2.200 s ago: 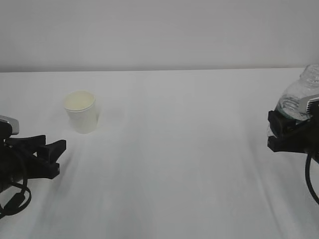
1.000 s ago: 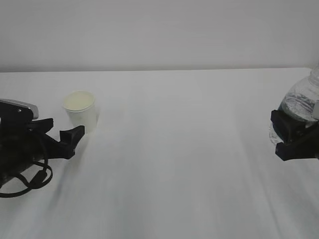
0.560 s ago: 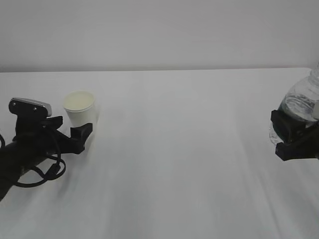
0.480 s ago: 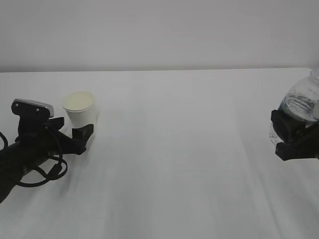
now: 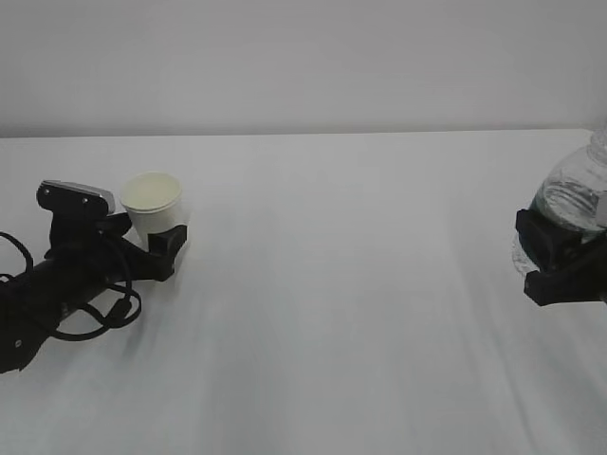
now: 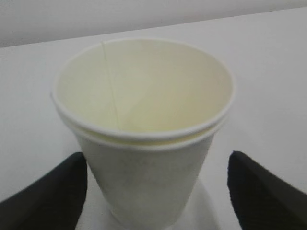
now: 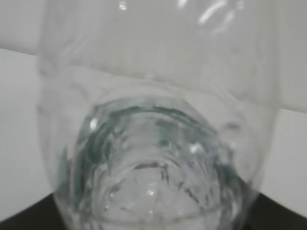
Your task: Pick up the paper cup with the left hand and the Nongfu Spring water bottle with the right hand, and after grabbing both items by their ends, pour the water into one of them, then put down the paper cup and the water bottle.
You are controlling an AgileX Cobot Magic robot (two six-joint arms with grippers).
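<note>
Left gripper has advanced along the desk; its spread, unclenched fingers now flank the paper cup. Grasp comes next. Right gripper stays clamped on the water bottle.

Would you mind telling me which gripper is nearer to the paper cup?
Left. The left gripper has its open fingers on either side of the cup; the right gripper is far across the table, around the bottle.
</note>
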